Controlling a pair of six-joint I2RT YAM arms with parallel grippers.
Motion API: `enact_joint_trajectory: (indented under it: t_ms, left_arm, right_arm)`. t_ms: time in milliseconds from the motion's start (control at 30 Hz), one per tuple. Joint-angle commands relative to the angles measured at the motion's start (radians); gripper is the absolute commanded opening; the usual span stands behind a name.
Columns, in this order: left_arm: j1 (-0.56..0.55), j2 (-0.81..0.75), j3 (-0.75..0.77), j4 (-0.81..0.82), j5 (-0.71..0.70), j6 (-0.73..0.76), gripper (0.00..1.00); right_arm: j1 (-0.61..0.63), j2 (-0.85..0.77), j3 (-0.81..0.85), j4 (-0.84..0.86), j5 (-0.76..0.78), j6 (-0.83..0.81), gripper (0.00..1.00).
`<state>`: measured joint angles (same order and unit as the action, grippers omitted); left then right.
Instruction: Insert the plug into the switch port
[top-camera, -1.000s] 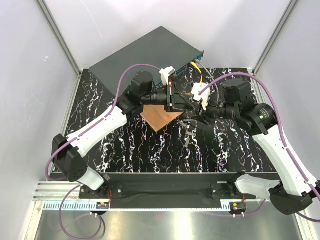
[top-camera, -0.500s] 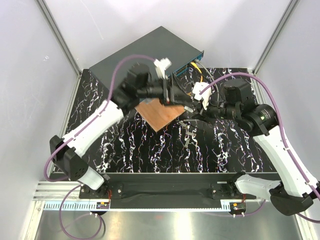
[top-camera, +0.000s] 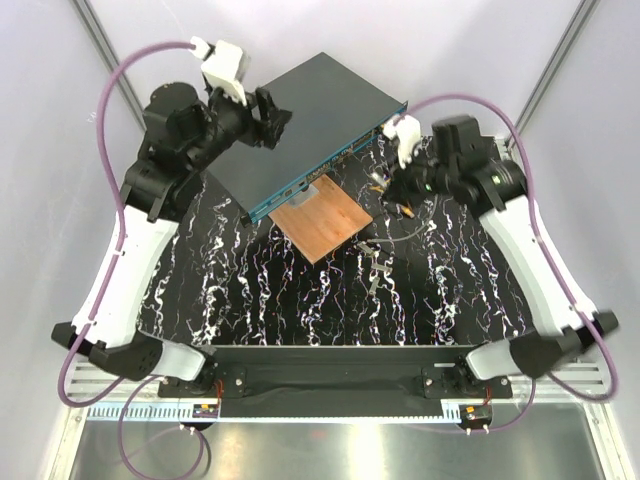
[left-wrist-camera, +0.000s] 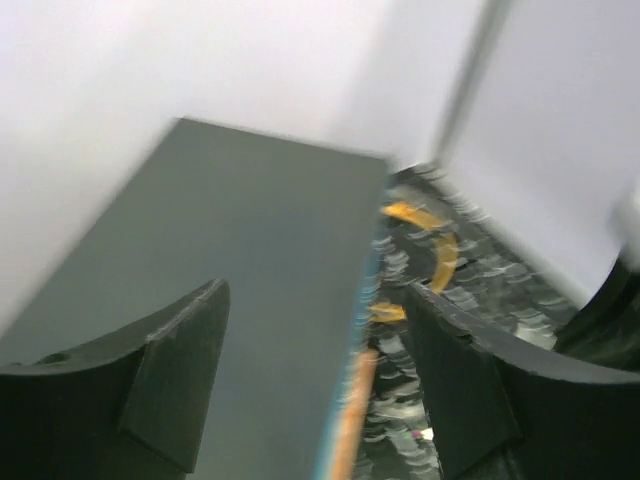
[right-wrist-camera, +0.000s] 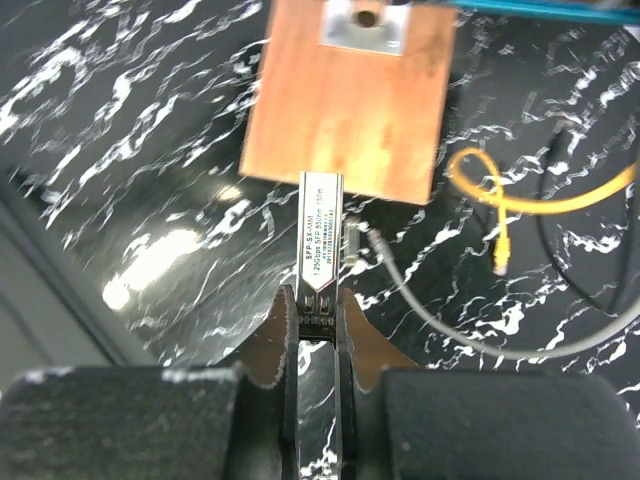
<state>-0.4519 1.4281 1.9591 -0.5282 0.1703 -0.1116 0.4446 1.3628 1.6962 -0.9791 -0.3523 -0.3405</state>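
Note:
The plug (right-wrist-camera: 320, 235), a slim silver module with a printed label, sticks out forward from my right gripper (right-wrist-camera: 318, 300), which is shut on its rear end. It hangs above the dark marbled mat, its tip over the near edge of the copper plate (right-wrist-camera: 350, 110). The switch (top-camera: 300, 115) is a flat dark box at the back. Its teal front face with the row of ports (top-camera: 320, 168) runs diagonally, and a strip of the teal face (right-wrist-camera: 540, 8) shows in the right wrist view. My left gripper (top-camera: 272, 115) hovers open and empty over the box top (left-wrist-camera: 250, 250).
The copper plate (top-camera: 322, 222) lies just in front of the teal face. A yellow cable (right-wrist-camera: 530, 205) and a grey cable (right-wrist-camera: 450, 320) lie on the mat to the right of it. White walls close in the back and both sides.
My left gripper opened and its arm swung up and back to the left, over the switch. My right gripper closed on the plug and moved slightly toward the back.

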Motion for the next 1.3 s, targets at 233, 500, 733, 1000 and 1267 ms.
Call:
enact_joint_trajectory:
  t_ms: [233, 500, 733, 1000, 1267]
  left_arm:
    - [-0.004, 0.011, -0.143, -0.088, -0.236, 0.322, 0.41]
    - [-0.001, 0.100, -0.082, -0.164, -0.242, 0.323, 0.21]
    - [0.007, 0.120, -0.085, -0.177, -0.207, 0.313, 0.26]
    - [0.012, 0.103, -0.086, -0.182, -0.192, 0.287, 0.36]
    - [0.016, 0.094, -0.091, -0.181, -0.186, 0.260, 0.39]
  right_arm:
    - [-0.020, 0.235, 0.217, -0.017, 0.087, 0.103, 0.00]
    - [-0.018, 0.340, 0.321, -0.020, 0.145, 0.112, 0.00]
    - [-0.018, 0.400, 0.398, -0.035, 0.170, 0.143, 0.00]
    - [0.011, 0.458, 0.457, -0.041, 0.242, 0.138, 0.00]
    - [0.066, 0.470, 0.459, -0.017, 0.372, 0.121, 0.00]
